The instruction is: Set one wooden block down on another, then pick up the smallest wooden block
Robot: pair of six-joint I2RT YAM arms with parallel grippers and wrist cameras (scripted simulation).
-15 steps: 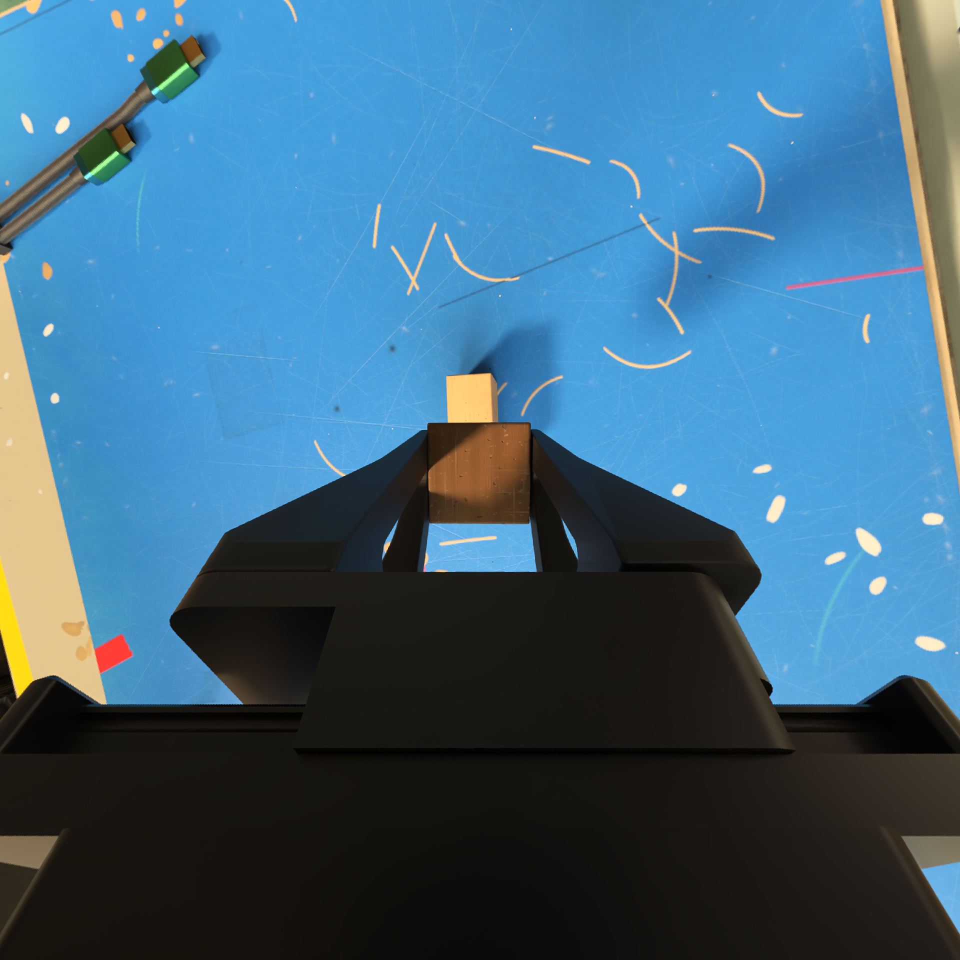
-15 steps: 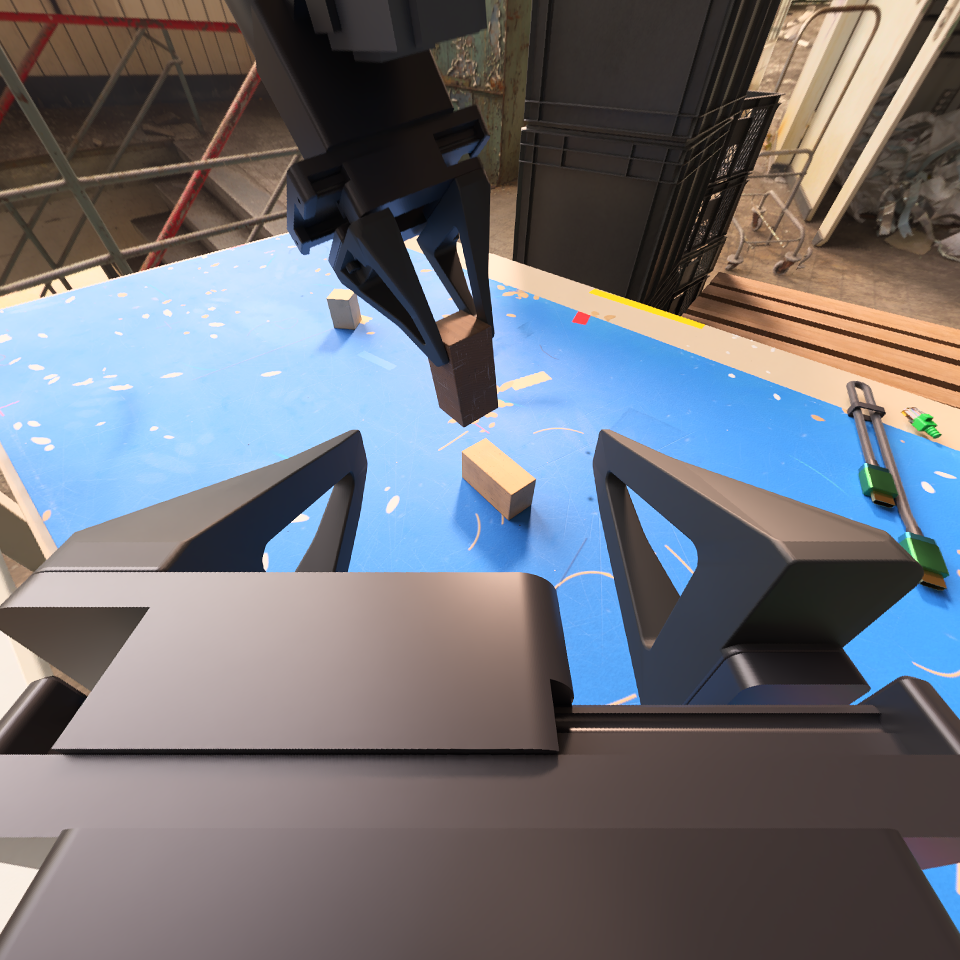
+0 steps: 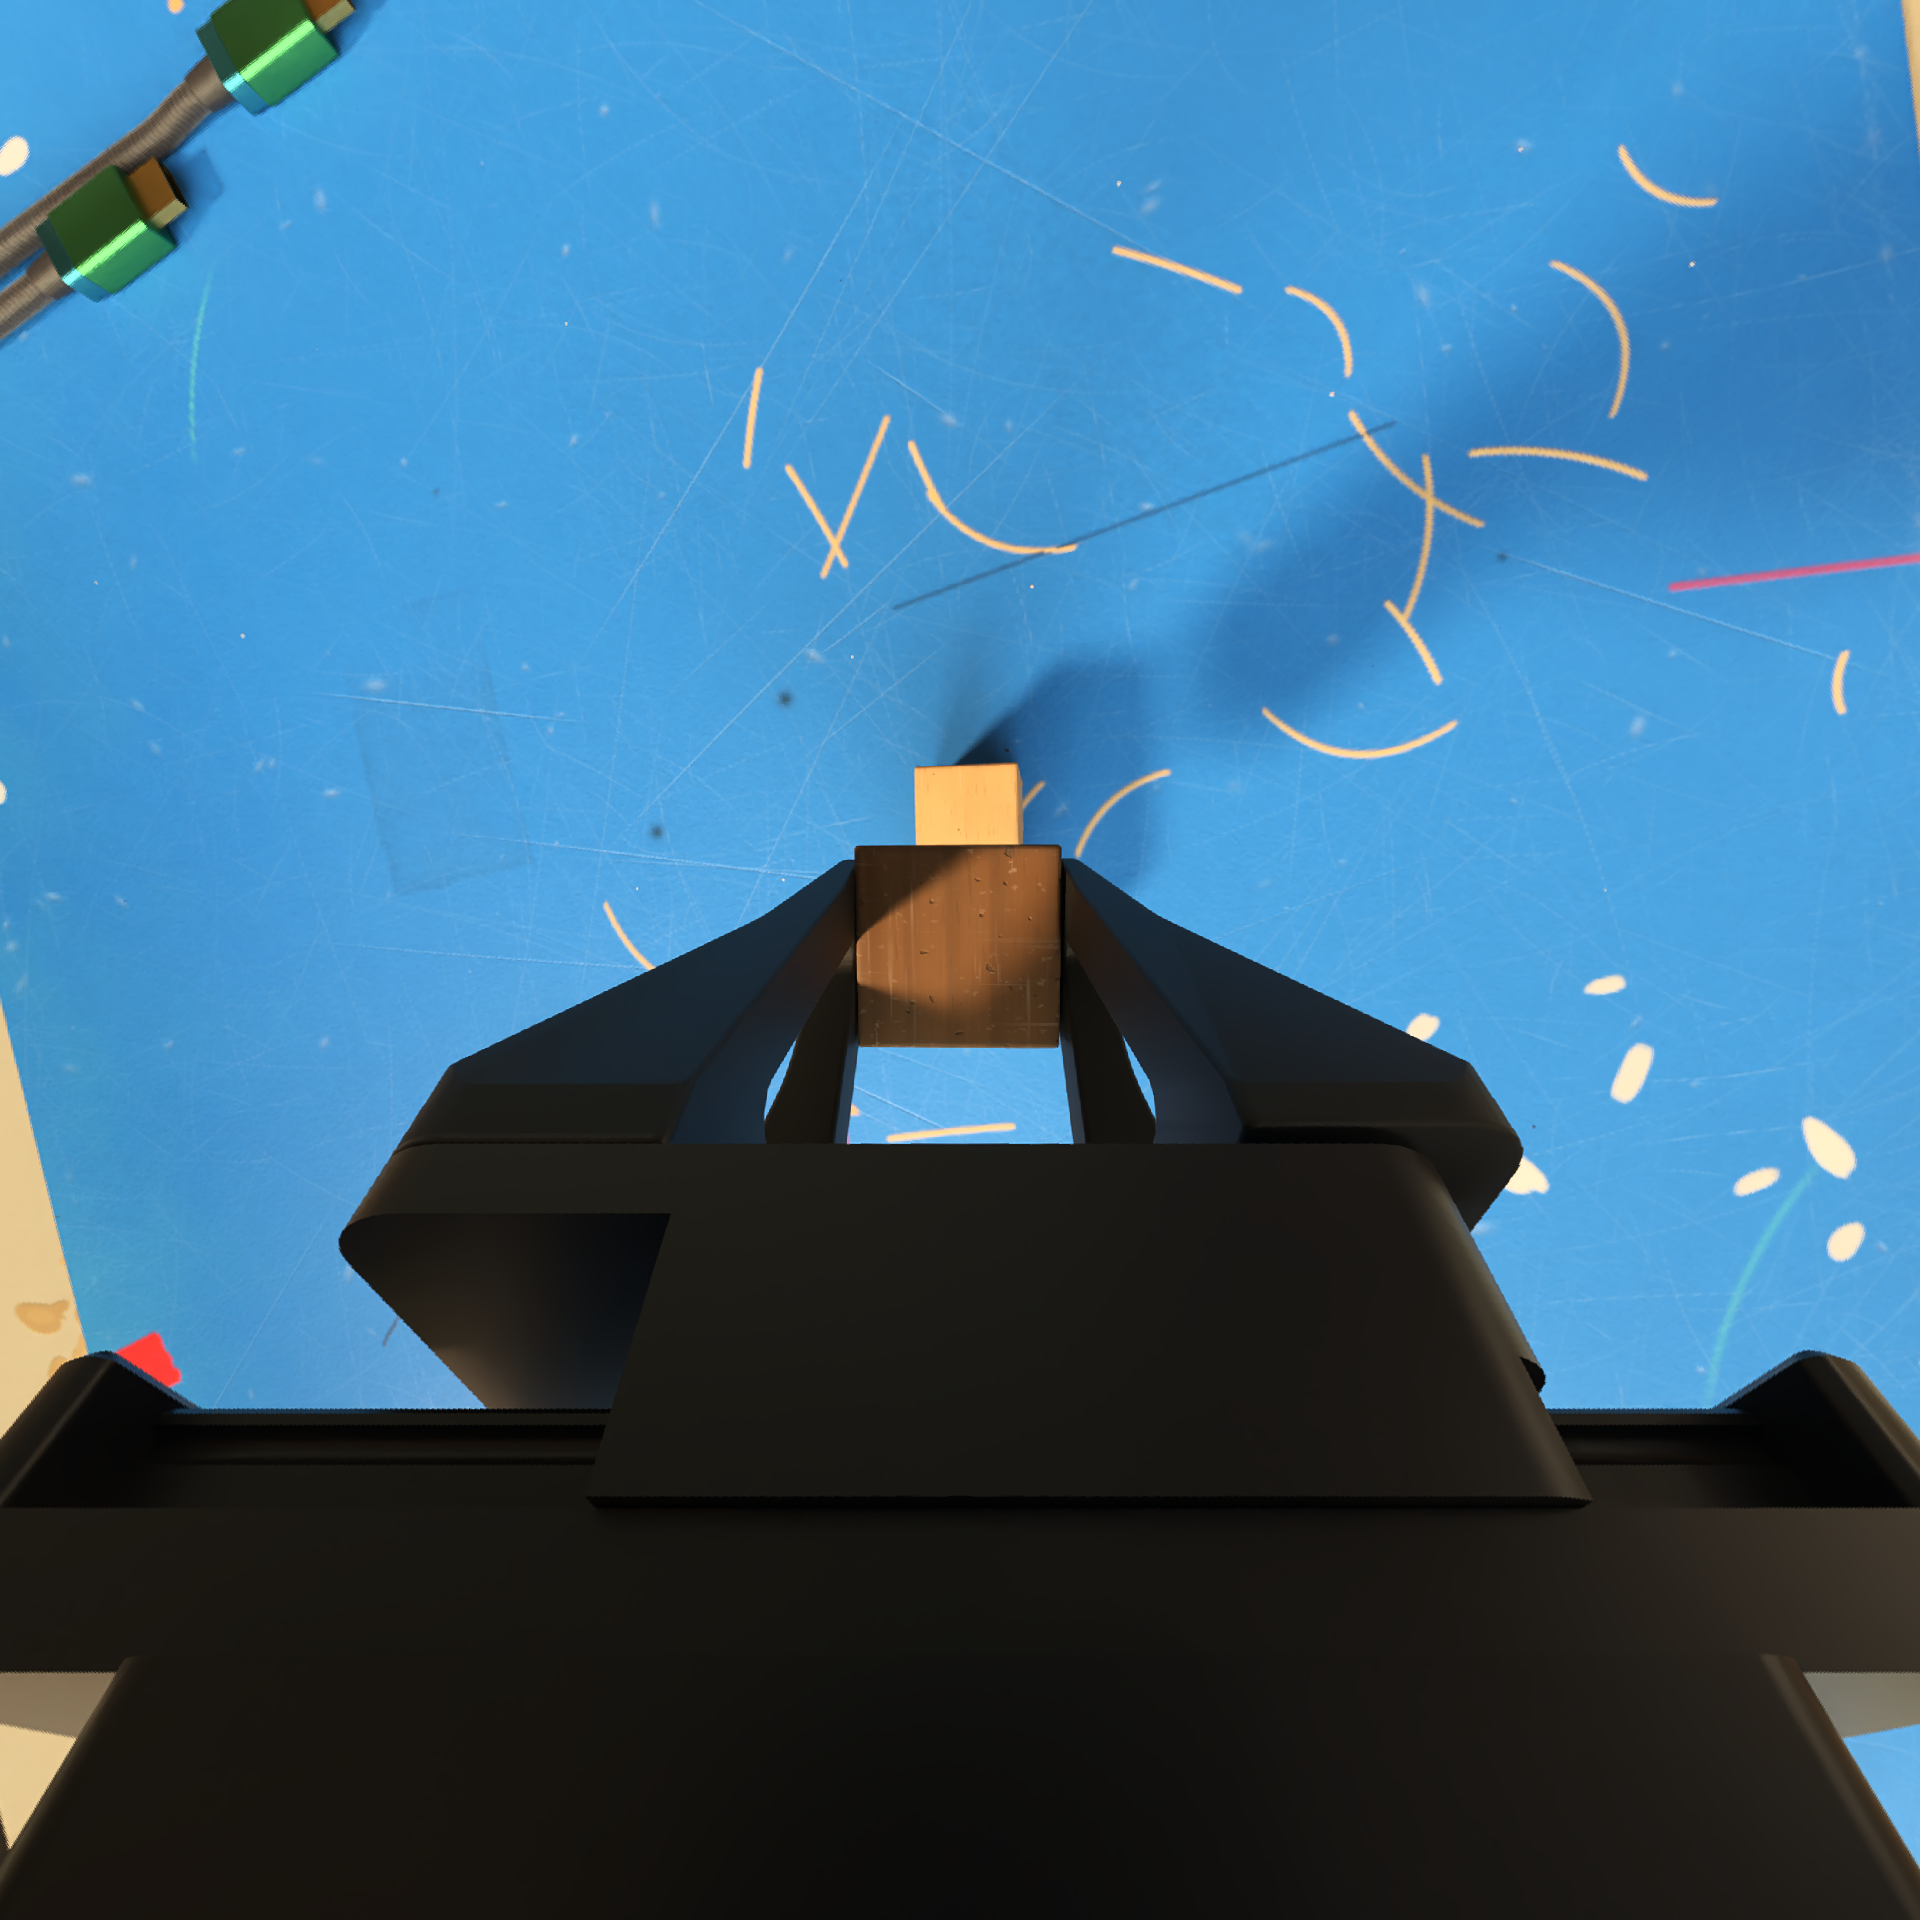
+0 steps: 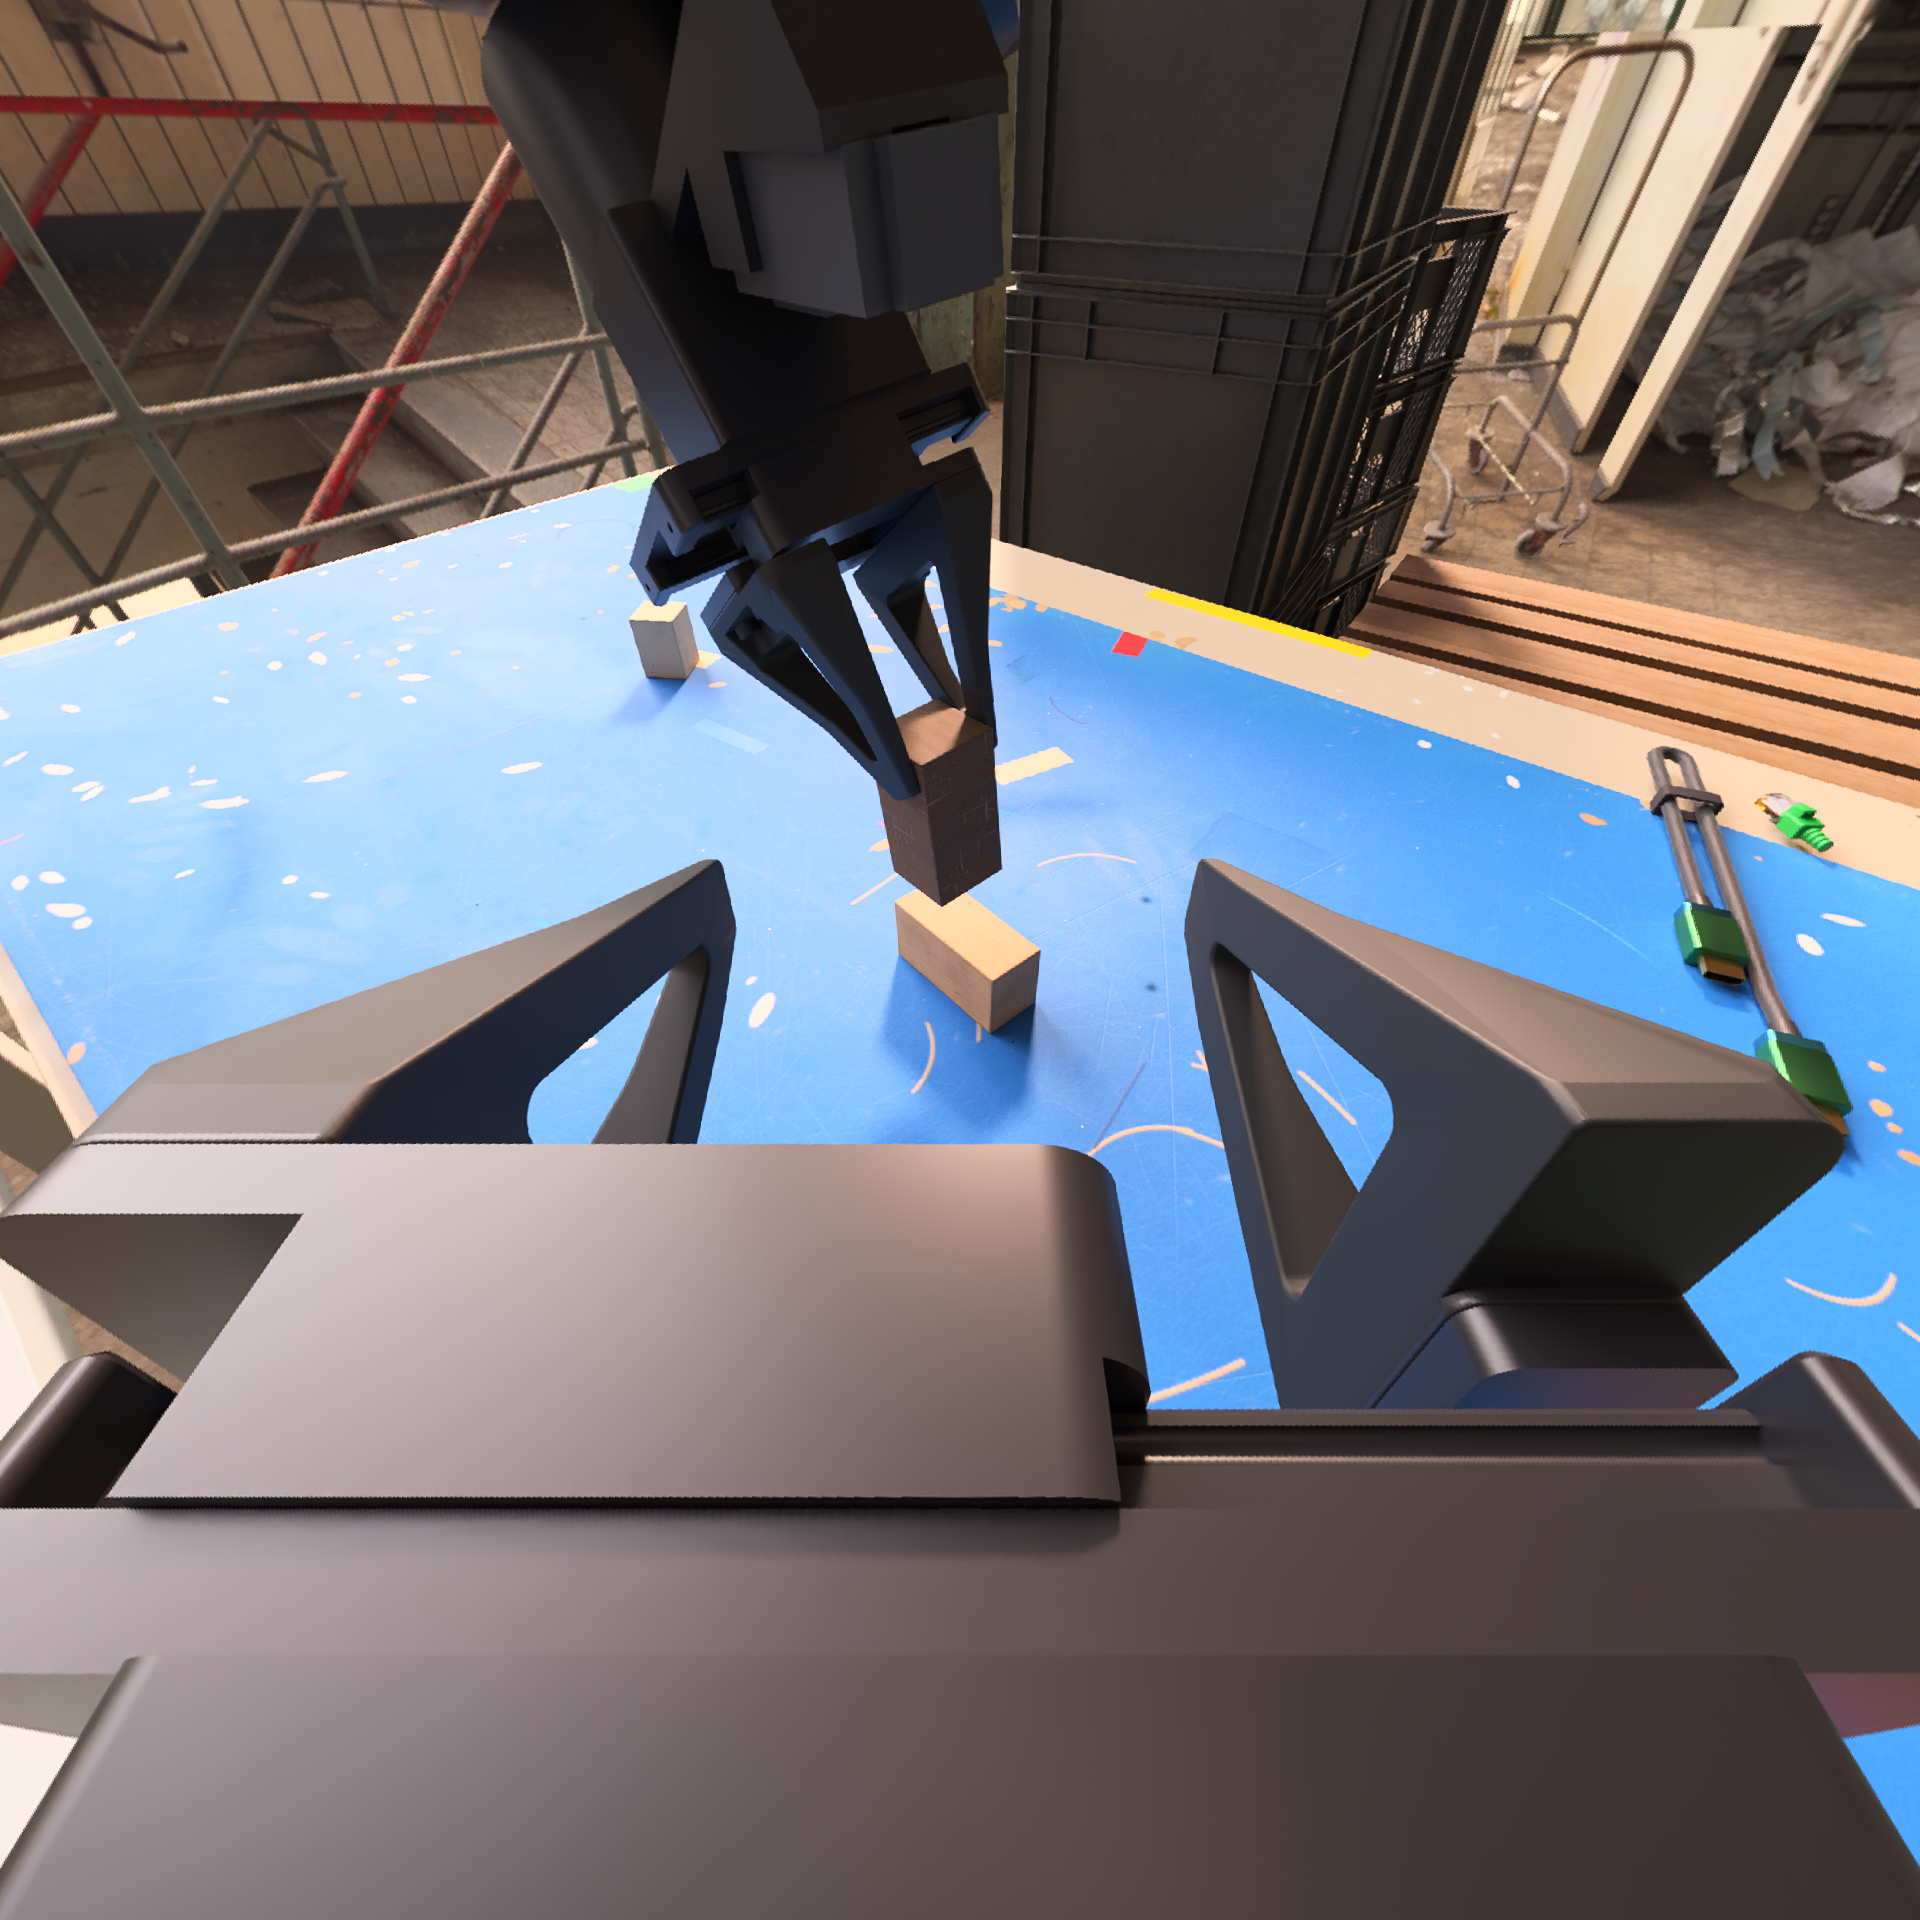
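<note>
My left gripper (image 3: 958,940) is shut on a dark brown wooden block (image 3: 956,945) and holds it upright just above the near end of a long light wooden block (image 3: 968,804) that lies on the blue mat. In the right wrist view the left gripper (image 4: 925,743) hangs over the mat, the dark block (image 4: 940,816) hovers a small gap above the light block (image 4: 966,958). A small pale cube (image 4: 663,638) sits farther back on the mat. My right gripper (image 4: 961,1039) is open and empty, low, with the light block beyond its fingertips.
A grey cable with green plugs (image 4: 1725,935) lies on the mat at the right, also at the upper left in the left wrist view (image 3: 114,234). A small green connector (image 4: 1803,823) lies near the table edge. Black crates (image 4: 1226,312) stand behind the table.
The left gripper has come down with the dark block, closer to the light block. The right gripper has moved slightly.
</note>
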